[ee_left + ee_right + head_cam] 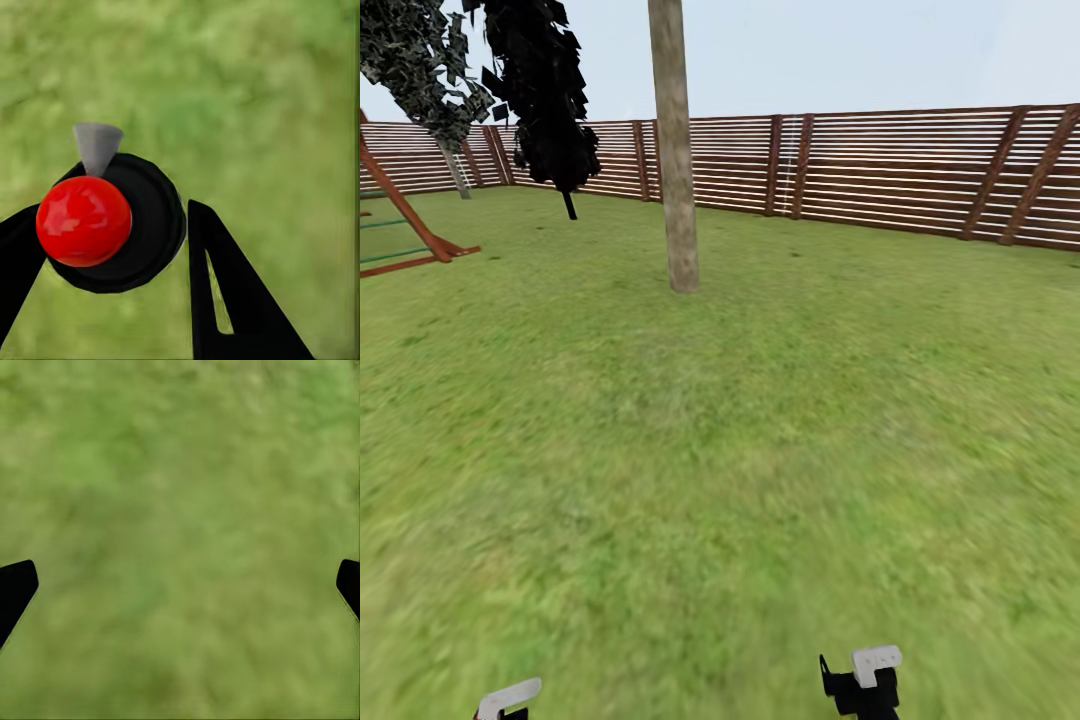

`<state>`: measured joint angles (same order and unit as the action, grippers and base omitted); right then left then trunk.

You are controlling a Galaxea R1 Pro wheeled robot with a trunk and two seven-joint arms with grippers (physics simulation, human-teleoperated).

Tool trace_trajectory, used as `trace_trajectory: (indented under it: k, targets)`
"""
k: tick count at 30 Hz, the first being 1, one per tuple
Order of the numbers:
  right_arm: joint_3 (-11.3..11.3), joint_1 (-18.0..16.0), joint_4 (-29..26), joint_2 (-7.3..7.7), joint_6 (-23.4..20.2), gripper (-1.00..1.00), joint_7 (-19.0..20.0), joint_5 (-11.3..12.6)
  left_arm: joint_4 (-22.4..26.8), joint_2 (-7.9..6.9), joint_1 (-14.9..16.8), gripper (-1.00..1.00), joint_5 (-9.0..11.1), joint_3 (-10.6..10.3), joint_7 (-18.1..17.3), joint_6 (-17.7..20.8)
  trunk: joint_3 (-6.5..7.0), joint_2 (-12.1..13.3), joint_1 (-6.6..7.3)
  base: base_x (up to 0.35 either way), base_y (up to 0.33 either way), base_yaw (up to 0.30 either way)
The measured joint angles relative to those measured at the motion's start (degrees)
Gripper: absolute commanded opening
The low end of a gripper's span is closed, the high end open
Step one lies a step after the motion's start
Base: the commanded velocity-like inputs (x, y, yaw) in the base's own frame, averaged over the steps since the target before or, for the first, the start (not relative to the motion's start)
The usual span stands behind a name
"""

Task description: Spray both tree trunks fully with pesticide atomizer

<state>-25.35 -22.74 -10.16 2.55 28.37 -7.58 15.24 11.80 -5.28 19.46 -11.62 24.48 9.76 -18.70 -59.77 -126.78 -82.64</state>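
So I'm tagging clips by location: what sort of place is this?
A fenced back garden, most likely: a grass lawn, a brown slatted wooden fence around it, a bare tree trunk, and what looks like a play frame.

Atomizer [112, 225]: glossy red cap, matt black body, matt grey nozzle. Tree trunk [675, 150]: mottled grey-beige, smooth. Fence [900, 170]: brown wood slats. Lawn [760, 450]: blurry matt grass.

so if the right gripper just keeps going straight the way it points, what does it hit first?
The grass. In the right wrist view the right gripper stands open with nothing between its fingertips, and only lawn lies ahead of it. How far off the ground is, the picture does not tell.
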Motion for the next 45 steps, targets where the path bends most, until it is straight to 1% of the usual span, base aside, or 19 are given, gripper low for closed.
trace_trajectory:
  k: [11, 39, 42, 45]
  targets:
    - [-0.05, 0.0, 0.0, -0.22, 0.0, 1.0, 0.05, -0.04, 0.18, 0.04, 0.0, -1.0, 0.0, -0.02, 0.04, 0.0, 0.0, 0.0, 0.0, 0.34, 0.009, 0.001]
    - [0.01, 0.0, 0.27, 0.06, -0.01, 1.0, -0.14, -0.13, 0.28, -0.08, 0.0, -1.0, -0.08, 0.1, 0.66, 0.0, 0.0, 0.0, 0.0, 0.34, 0.09, 0.0]
    - [0.03, 0.0, 1.91, 0.03, 0.0, 1.0, -0.21, 0.02, 0.32, -0.09, 0.0, -1.0, -0.08, 0.1, 0.66, 0.0, 0.0, 0.0, 0.0, 0.34, 0.092, 0.0]
    - [0.01, 0.0, 2.37, -0.05, 0.0, 1.0, -0.17, 0.01, 0.3, -0.09, 0.0, -1.0, -0.11, 0.12, 0.66, 0.16, 0.0, 0.0, 0.0, 0.34, 0.091, 0.0]
